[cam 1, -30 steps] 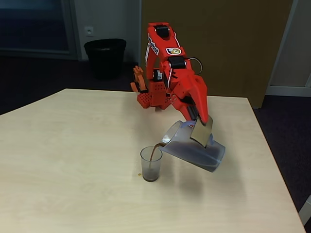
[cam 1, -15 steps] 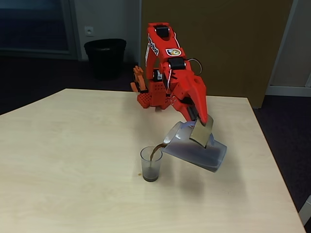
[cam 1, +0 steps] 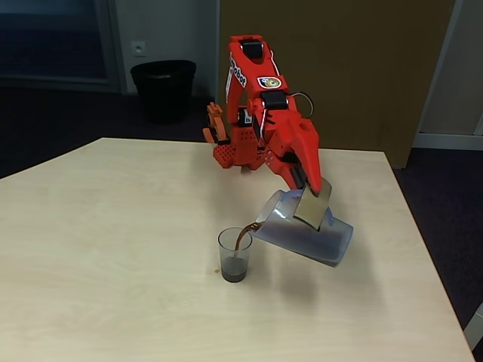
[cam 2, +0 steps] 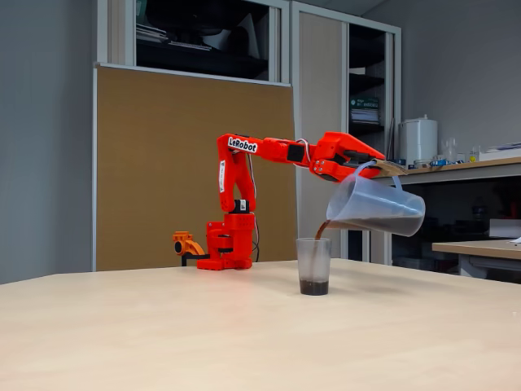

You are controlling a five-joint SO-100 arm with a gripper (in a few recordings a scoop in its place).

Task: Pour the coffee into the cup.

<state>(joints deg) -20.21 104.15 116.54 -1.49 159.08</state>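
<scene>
A small clear cup (cam 1: 235, 255) (cam 2: 313, 265) stands upright on the table, with dark coffee (cam 1: 235, 271) (cam 2: 313, 287) pooled in its bottom. Above and to its right in both fixed views, a larger translucent jug (cam 1: 306, 231) (cam 2: 376, 206) hangs tilted, spout down over the cup's rim. A thin dark stream (cam 1: 243, 235) (cam 2: 321, 229) runs from the spout into the cup. The red gripper (cam 1: 311, 190) (cam 2: 379, 168) is shut on the jug's bluish looped handle.
The pale wooden table (cam 1: 113, 249) has wide free room left of the cup. The arm's red base (cam 1: 234, 154) (cam 2: 224, 248) stands at the far edge. A small dark drop (cam 1: 215, 272) lies left of the cup. A black bin (cam 1: 162, 87) stands on the floor behind.
The jug has barely moved while the stream keeps flowing. The cup has not moved.
</scene>
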